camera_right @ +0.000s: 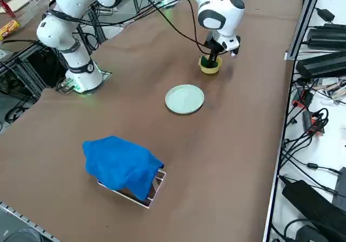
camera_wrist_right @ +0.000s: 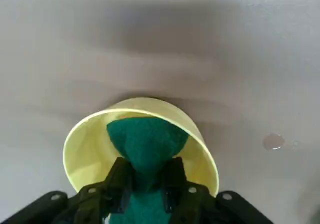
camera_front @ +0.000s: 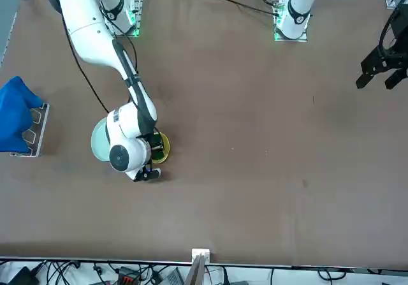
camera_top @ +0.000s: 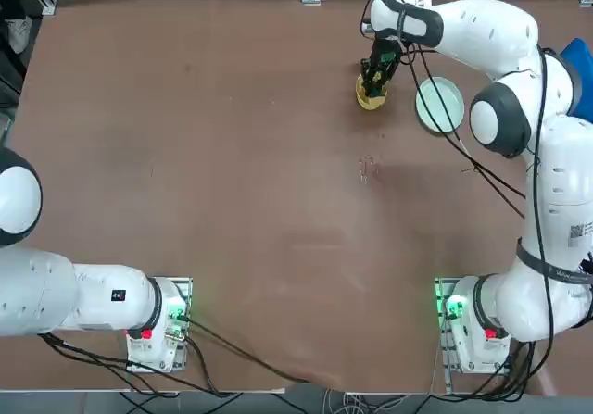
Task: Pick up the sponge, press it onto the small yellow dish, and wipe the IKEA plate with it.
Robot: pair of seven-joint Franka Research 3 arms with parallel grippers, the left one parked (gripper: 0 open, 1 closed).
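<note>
Squeezing the soft, bendy green sponge (camera_wrist_right: 146,143) by its middle, the right end effector (camera_wrist_right: 154,176) presses into the light yellow dish (camera_wrist_right: 86,153).

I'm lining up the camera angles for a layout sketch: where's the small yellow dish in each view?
Top: upper right of centre, under the hand.
Front: left of centre.
Right side: upper right of centre.
Wrist: around the sponge.
Landmark: the yellow dish's round rim.

White arm, dark joints, black cables
</note>
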